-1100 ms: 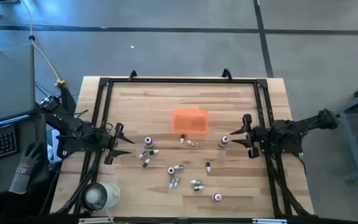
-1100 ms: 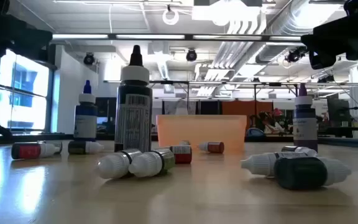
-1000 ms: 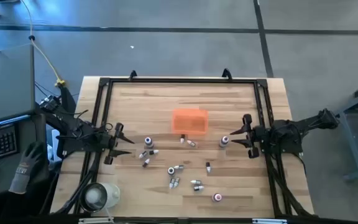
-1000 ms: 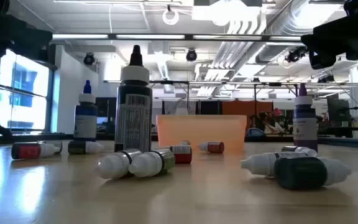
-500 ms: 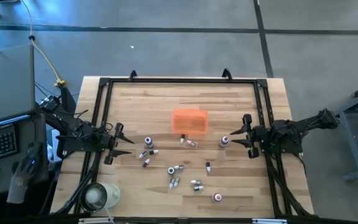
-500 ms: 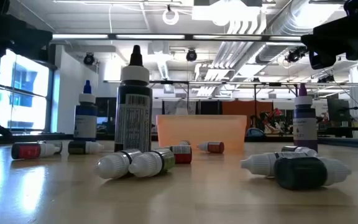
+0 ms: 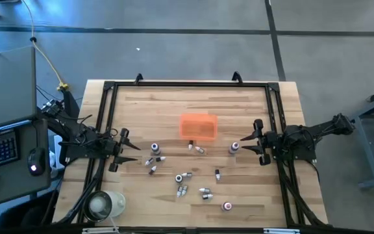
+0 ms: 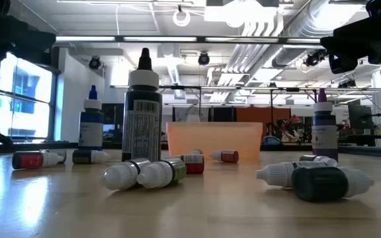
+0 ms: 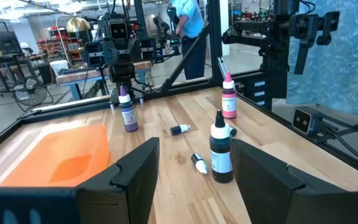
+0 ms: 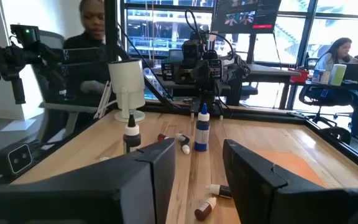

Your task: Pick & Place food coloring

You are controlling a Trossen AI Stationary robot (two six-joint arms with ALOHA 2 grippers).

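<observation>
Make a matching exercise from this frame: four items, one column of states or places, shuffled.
Items:
1. orange tray
2. purple-capped bottle
3. white cup
4. left gripper

States or places:
A. near corner of the table on the left arm's side
B. open, holding nothing
C. standing upright just in front of the right gripper
D. middle of the table, toward the far edge

Pairs: 1-D, 2-C, 3-A, 4-B
</observation>
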